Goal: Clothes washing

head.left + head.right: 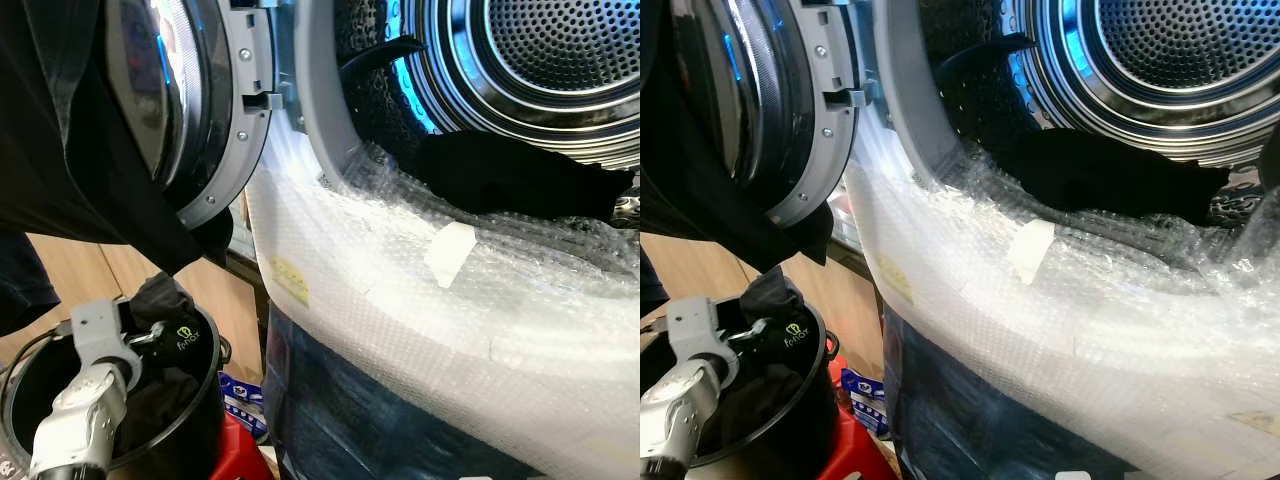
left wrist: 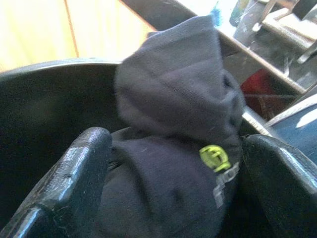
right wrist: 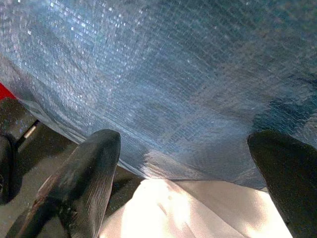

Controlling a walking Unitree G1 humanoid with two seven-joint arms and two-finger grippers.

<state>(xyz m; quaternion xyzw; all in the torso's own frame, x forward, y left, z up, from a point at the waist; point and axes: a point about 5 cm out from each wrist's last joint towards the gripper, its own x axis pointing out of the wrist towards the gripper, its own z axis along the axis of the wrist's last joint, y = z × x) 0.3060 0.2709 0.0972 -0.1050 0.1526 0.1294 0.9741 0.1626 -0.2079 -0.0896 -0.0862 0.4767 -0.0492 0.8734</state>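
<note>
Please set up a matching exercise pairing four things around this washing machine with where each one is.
Things:
1. black garment
2. dark sock with a yellow logo
3. strip of tape
4. washer door

Places:
A. stuck on the bubble wrap
B. swung open on the robot's left
C. lying across the lip of the drum
D. in the black bucket, between the left gripper jaws

Pairs: 1-C, 2-D, 3-A, 4-B

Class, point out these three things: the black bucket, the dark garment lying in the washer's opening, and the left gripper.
Bucket [image 1: 205, 395], left eye view, outer wall.
Garment [image 1: 510, 170], left eye view, its middle.
Left gripper [image 2: 173, 183], left wrist view, midway between fingertips.
</note>
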